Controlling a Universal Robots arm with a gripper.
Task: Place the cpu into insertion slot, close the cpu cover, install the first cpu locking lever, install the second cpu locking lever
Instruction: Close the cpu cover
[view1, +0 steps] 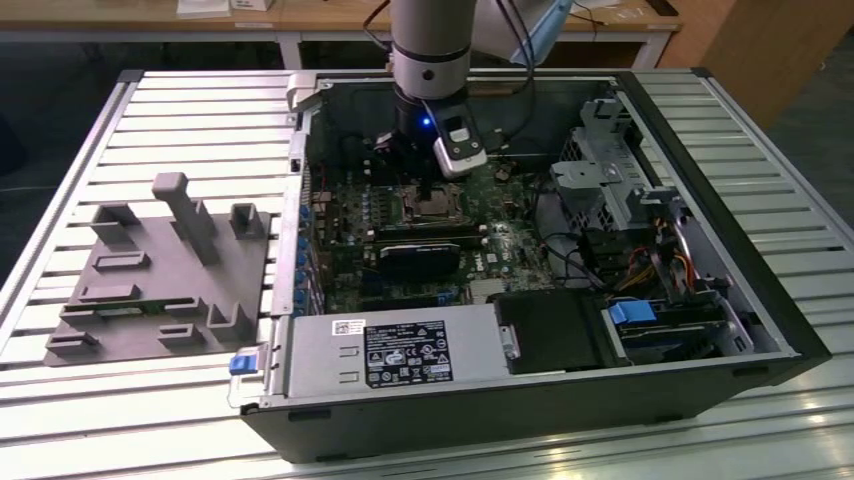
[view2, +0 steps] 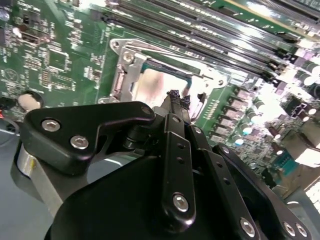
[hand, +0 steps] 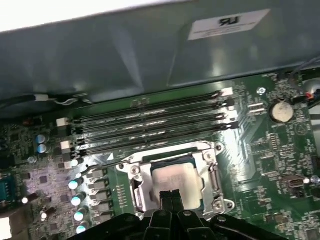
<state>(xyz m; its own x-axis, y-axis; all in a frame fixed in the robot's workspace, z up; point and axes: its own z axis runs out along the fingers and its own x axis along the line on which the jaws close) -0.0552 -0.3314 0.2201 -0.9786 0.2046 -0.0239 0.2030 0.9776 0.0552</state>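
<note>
Cpu (view1: 431, 207) seated in slot (hand: 134, 173), upper centre of the exterior view, cover (hand: 210, 175) lying flat around it; my gripper (hand: 170, 193) hangs just above, jaws together and empty, probably to press.

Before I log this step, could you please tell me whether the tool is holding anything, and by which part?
Nothing is held: the tool is shut with nothing between its tips, which are poised over the cpu.
</note>
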